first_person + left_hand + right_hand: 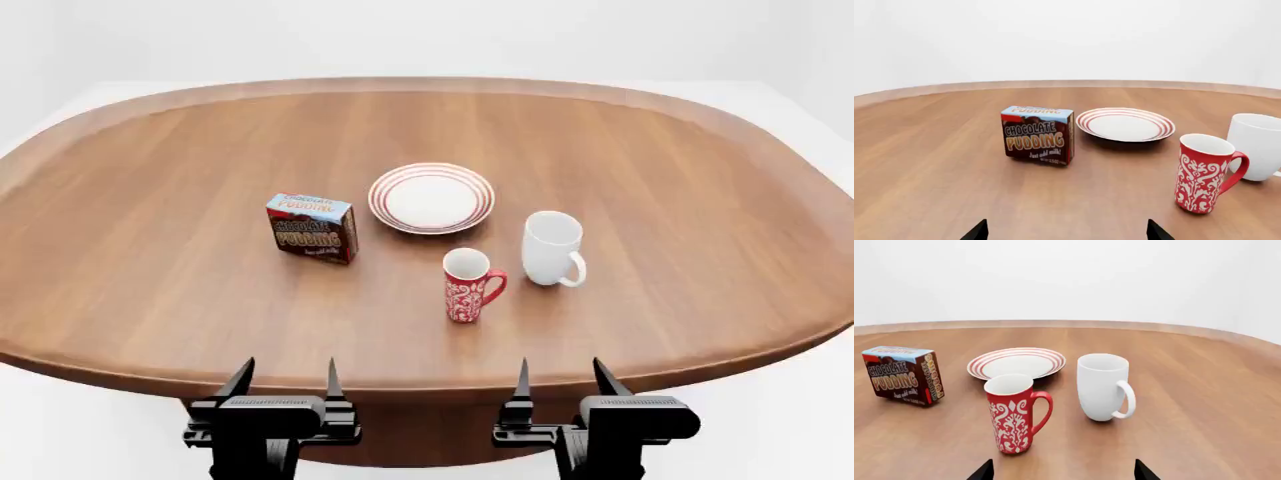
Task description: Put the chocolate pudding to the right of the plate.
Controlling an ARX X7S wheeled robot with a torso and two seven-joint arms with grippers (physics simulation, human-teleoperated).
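Observation:
The chocolate pudding [312,228] is a dark brown carton with a light-blue top, upright on the wooden table, just left of the plate [431,197], a white plate with red rings. Both also show in the left wrist view, the carton [1038,135] and the plate [1125,124], and in the right wrist view, the carton [903,375] and the plate [1016,362]. My left gripper [284,382] is open and empty at the table's near edge, well short of the carton. My right gripper [561,380] is open and empty at the near edge.
A red patterned mug [467,285] stands in front of the plate, and a white mug [553,248] stands to the plate's right front. The oval wooden table [694,200] has a raised rim. Bare wood lies between the grippers and the objects.

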